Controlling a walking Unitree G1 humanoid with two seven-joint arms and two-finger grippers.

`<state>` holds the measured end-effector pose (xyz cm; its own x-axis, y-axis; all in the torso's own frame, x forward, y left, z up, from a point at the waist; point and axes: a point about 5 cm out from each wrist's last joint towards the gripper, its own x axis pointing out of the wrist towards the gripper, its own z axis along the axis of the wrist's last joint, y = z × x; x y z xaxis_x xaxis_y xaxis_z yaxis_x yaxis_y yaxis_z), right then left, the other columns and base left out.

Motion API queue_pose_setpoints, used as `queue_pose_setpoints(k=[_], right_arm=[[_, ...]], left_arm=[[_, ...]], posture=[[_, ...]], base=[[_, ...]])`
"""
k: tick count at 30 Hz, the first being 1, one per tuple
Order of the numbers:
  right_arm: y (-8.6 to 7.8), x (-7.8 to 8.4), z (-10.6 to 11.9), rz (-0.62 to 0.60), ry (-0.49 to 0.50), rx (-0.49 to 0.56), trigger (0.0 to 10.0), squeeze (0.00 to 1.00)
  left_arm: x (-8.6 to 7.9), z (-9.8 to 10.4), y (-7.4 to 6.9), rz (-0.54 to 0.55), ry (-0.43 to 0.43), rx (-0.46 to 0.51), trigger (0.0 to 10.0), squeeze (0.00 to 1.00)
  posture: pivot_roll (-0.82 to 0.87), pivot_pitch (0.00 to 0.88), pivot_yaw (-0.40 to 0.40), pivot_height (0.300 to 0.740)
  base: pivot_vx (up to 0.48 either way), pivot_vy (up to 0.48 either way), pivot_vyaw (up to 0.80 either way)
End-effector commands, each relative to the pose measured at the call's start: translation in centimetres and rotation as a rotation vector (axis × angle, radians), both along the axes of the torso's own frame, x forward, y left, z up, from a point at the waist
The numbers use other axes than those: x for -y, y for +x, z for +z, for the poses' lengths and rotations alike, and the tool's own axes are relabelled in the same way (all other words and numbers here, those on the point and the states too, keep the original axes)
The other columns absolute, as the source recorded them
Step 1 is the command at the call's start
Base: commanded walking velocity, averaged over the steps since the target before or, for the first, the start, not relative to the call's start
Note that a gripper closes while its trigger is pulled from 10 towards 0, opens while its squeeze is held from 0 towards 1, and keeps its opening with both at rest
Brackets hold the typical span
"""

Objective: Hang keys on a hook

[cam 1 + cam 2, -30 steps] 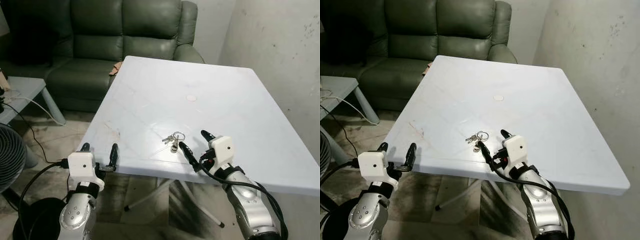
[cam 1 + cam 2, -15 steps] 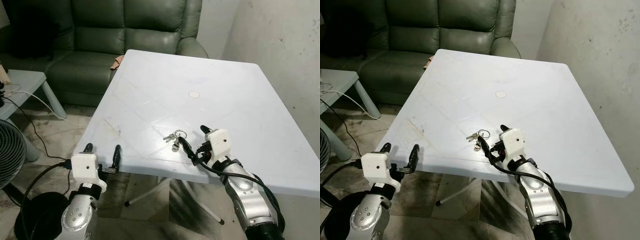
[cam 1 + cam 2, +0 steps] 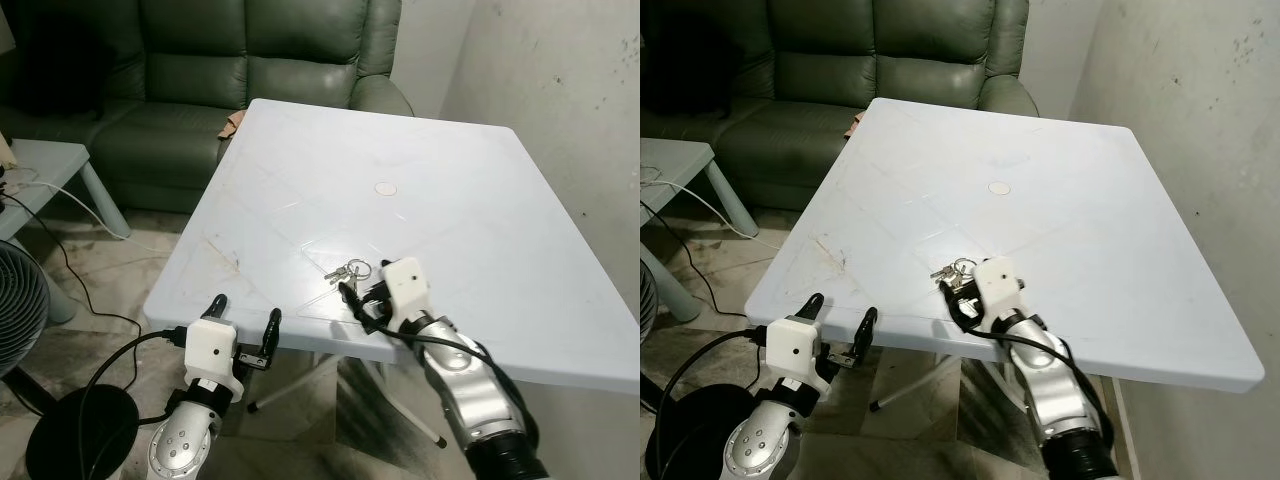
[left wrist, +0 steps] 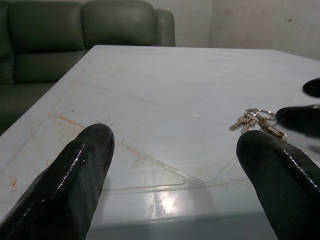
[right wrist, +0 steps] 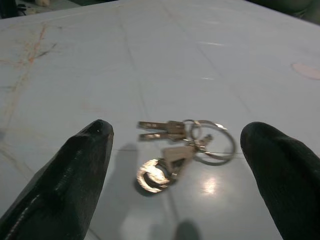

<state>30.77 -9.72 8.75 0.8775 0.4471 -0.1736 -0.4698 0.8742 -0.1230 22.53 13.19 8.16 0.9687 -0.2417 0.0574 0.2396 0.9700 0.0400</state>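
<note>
The right gripper (image 3: 362, 296) hangs low over the near part of the white table (image 3: 460, 200), its two black fingers (image 5: 80, 165) spread wide with nothing between them. In the right wrist view the keys (image 5: 185, 145) lie flat on the tabletop in the gap ahead of the fingertips, a bunch on a ring with a round fob; the fingers stand to either side of the bunch but are not touching it. The step in hand looks like the reach for the pickup: the keys are not yet gripped. The next move calls for bringing the fingertips down to the tabletop around the bunch and closing on the ring or the key shafts, which lie thin and flat and may slide on the smooth surface. The left gripper (image 3: 243, 331), also open, waits just off the table's near edge. A green sofa (image 3: 200, 70) stands beyond the table. No hook can be made out.
</note>
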Motion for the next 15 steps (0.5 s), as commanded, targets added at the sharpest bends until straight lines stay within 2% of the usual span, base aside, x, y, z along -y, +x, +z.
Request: queue_pose_setpoints(k=[1, 5, 13, 15], right_arm=[[0.3, -0.3, 0.1, -0.01, -0.006, -0.022, 10.0, 0.0], [0.1, -1.6, -0.3, -0.015, 0.039, -0.074, 10.0, 0.0], [-0.2, -3.0, -0.6, -0.073, 0.096, -0.157, 10.0, 0.0], [-0.2, -3.2, -0.5, -0.113, 0.136, -0.184, 8.6, 0.0]], left_arm=[[0.1, 0.3, -0.1, 0.0, 0.009, 0.016, 10.0, 0.0], [0.2, 0.3, -0.2, 0.008, 0.005, 0.013, 10.0, 0.0], [0.2, 0.3, -0.3, 0.019, 0.002, 0.009, 10.0, 0.0], [0.2, 0.3, -0.3, 0.02, 0.001, 0.007, 10.0, 0.0]], posture=[[-0.02, 0.0, -0.071, 0.74], [-0.02, 0.0, -0.075, 0.74], [-0.01, 0.0, -0.079, 0.74], [-0.01, 0.0, -0.078, 0.74]], base=[[0.0, 0.0, 0.0], [0.0, 0.0, 0.0], [0.0, 0.0, 0.0], [0.0, 0.0, 0.0]])
